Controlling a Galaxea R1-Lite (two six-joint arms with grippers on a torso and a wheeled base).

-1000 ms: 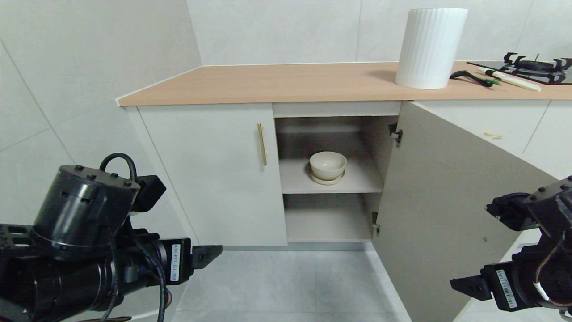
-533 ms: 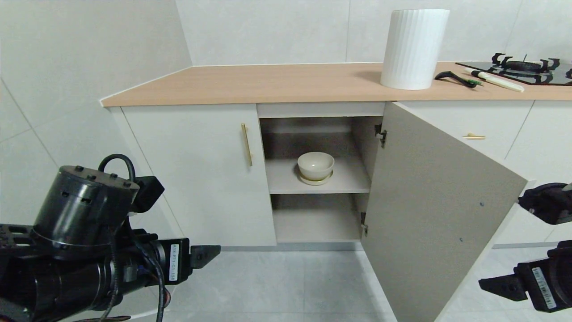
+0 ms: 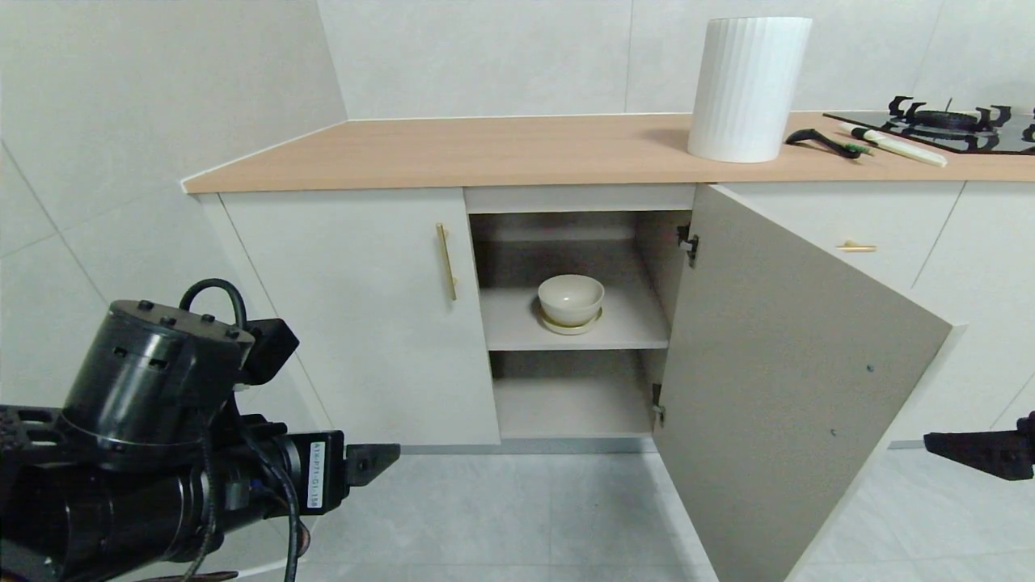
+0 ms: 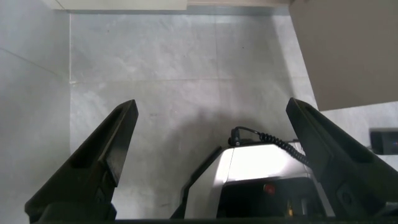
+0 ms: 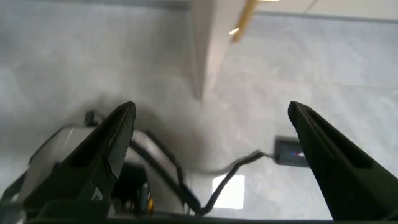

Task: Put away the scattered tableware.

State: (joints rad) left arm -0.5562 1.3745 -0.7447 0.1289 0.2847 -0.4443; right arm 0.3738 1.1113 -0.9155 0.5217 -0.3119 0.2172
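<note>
A cream bowl [image 3: 571, 297] sits on a small plate [image 3: 571, 326] on the middle shelf of the open cabinet [image 3: 578, 323]. My left gripper [image 4: 211, 143] hangs low at the left, well in front of the closed door, open and holding nothing over the floor tiles. My right gripper [image 5: 211, 149] is also open with nothing in it; in the head view its tip [image 3: 978, 453] shows at the right edge, beyond the swung-out cabinet door [image 3: 792, 364]. The door's edge and gold handle [image 5: 245, 18] lie ahead of it.
On the wooden counter [image 3: 485, 149] stand a tall white ribbed cylinder [image 3: 748, 89], a black-handled utensil [image 3: 825, 141], a cream stick-shaped tool [image 3: 893, 145] and a gas hob [image 3: 946, 121]. The lower shelf [image 3: 570, 404] is bare. The left door [image 3: 356, 315] is closed.
The head view shifted, then settled. My right arm has drawn up and away to the right edge. The left arm, bowl and plate have not moved.
</note>
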